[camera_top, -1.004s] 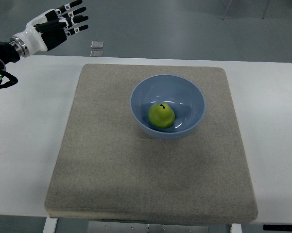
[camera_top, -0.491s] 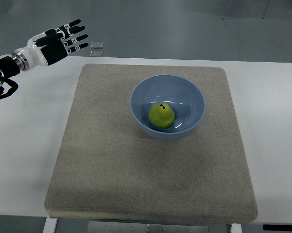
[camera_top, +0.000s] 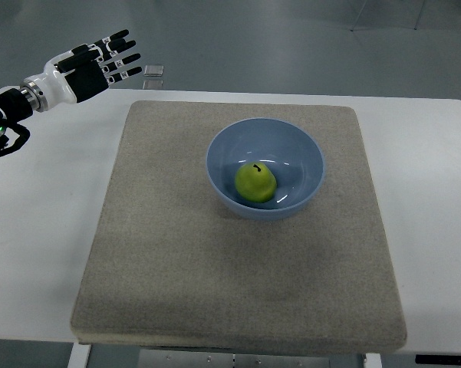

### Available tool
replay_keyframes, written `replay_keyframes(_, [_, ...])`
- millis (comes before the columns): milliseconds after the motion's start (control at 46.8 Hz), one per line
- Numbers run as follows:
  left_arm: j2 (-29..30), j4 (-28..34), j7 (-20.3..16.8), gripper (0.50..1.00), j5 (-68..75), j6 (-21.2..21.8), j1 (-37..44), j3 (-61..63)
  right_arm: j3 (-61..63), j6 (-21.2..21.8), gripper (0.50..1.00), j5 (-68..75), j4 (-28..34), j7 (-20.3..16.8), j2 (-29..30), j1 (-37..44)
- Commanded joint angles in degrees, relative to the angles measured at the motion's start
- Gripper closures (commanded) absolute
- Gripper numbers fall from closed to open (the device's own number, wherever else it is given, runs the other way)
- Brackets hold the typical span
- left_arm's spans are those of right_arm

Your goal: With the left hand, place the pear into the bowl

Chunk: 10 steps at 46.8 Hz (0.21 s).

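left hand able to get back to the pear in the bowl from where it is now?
Probably yes. The left hand hovers open over the table's far left corner, holding nothing. The pear lies exposed in the open-topped blue bowl, and only bare mat lies between them. Actual arm range can't be judged here.

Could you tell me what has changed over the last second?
The left hand, open and empty, dropped lower, then held nearly still. The pear stayed in the bowl on the mat, unmoved.
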Motion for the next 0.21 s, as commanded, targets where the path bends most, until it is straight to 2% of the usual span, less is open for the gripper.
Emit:
replay_keyframes(0, [-0.1,0.1,0.0,0.506,0.1,0.0,0.0,0.0,0.0,0.0,0.574,0.0,0.0,0.0,0.0,0.0])
replay_keyframes(192, [-0.2,0.1,0.0,0.506,0.1,0.0,0.4,0.0,-0.3,-0.1,0.574,-0.2,0.0,0.3,0.0,-0.3])
